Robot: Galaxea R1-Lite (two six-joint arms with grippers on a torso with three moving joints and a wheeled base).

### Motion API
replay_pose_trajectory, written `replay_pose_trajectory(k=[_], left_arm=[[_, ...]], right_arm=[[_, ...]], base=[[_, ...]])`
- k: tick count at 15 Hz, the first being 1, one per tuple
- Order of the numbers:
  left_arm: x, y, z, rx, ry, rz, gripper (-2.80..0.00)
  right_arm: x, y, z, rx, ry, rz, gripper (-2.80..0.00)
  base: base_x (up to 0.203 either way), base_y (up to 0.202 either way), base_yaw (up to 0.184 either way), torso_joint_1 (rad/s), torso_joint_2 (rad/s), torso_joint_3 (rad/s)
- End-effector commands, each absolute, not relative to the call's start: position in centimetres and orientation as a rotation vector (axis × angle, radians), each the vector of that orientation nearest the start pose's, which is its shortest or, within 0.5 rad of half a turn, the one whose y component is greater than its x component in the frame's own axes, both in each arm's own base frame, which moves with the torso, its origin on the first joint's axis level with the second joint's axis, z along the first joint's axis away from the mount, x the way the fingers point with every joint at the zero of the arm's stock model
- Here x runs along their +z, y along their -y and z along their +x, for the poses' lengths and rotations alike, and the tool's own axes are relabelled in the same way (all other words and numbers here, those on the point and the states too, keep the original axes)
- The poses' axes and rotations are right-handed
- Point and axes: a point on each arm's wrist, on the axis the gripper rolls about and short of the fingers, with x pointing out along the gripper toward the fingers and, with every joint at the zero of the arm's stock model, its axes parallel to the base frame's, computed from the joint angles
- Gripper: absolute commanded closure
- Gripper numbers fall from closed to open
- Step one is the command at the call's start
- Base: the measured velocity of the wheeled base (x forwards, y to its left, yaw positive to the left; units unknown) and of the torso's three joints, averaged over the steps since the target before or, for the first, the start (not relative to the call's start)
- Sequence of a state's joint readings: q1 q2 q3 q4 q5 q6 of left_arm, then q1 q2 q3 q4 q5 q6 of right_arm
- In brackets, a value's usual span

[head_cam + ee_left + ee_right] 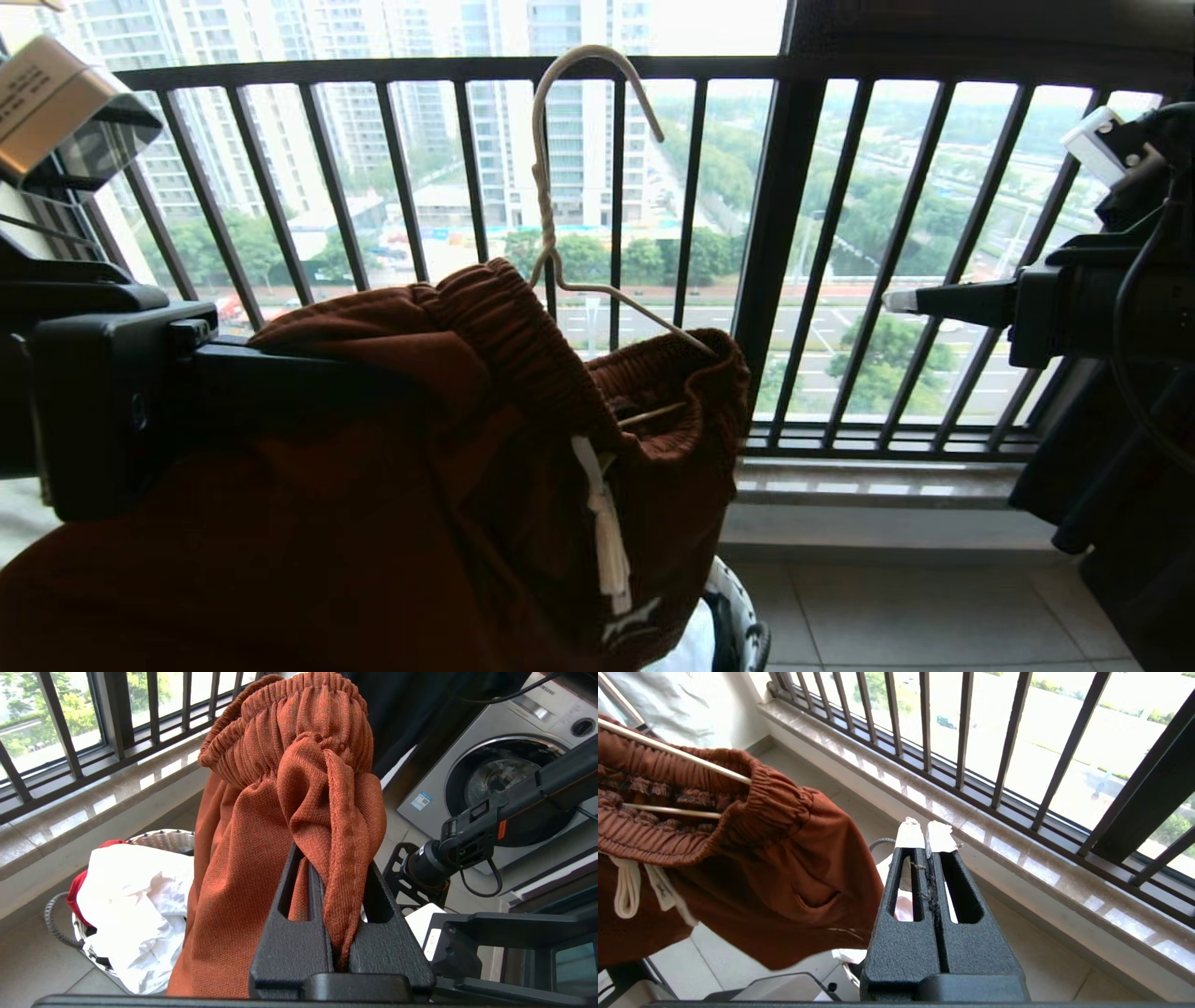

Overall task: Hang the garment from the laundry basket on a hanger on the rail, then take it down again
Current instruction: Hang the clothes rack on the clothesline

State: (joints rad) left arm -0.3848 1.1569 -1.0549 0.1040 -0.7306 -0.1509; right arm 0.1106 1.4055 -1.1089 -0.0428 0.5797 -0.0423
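From the head camera, the rust-brown shorts with ribbed waistband [420, 448] sit threaded on the thin cream-white wire hanger [569, 187] before the black balcony railing [794, 233]; the overhead rail is unseen. The left wrist view shows the left gripper [337, 914] pinching a fold of them above the round woven laundry basket [60, 924] on the tiled floor. The right gripper [927, 840], pressed together and empty, waits beside the shorts. Likely next: lifting the hook to the rail.
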Motion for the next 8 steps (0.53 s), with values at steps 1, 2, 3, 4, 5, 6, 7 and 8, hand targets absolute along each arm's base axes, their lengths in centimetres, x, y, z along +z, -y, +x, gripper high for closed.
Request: replay_pose_trajectory(k=[1, 2, 3, 4, 5, 6, 7, 8], left_arm=[[31.24, 7.25, 13.81, -1.099, -0.297, -0.173, 0.00], [31.26, 7.24, 13.78, -1.099, -0.296, -0.172, 0.00], [31.26, 7.24, 13.78, -1.099, -0.296, -0.172, 0.00], [31.20, 7.26, 13.77, -1.101, -0.299, -0.172, 0.00], [30.99, 7.43, 13.80, -1.109, -0.308, -0.172, 0.00], [30.82, 7.61, 13.79, -1.120, -0.315, -0.171, 0.00], [30.80, 7.80, 13.64, -1.134, -0.317, -0.169, 0.00], [30.79, 7.84, 13.61, -1.137, -0.320, -0.170, 0.00]], right_arm=[[29.22, -3.80, 23.30, 0.694, -0.236, 0.020, 0.00], [29.22, -3.80, 23.30, 0.695, -0.236, 0.020, 0.00], [29.22, -3.80, 23.30, 0.695, -0.236, 0.018, 0.00], [29.22, -3.79, 23.30, 0.693, -0.236, 0.020, 0.00], [29.19, -3.80, 23.33, 0.693, -0.237, 0.020, 0.00], [29.18, -3.80, 23.35, 0.693, -0.238, 0.020, 0.00], [29.18, -3.80, 23.35, 0.693, -0.238, 0.021, 0.00], [29.18, -3.80, 23.35, 0.693, -0.238, 0.021, 0.00]], base=[[0.000, 0.000, 0.000, 0.149, -0.47, -0.314], [0.000, 0.000, 0.000, 0.160, -0.47, -0.319], [0.000, 0.000, 0.000, 0.168, -0.47, -0.320], [0.000, 0.000, 0.000, 0.164, -0.48, -0.310], [0.000, 0.000, 0.000, 0.178, -0.48, -0.315], [0.000, 0.000, 0.000, 0.177, -0.49, -0.309], [0.000, 0.000, 0.000, 0.188, -0.48, -0.302], [0.000, 0.000, 0.000, 0.186, -0.49, -0.309]])
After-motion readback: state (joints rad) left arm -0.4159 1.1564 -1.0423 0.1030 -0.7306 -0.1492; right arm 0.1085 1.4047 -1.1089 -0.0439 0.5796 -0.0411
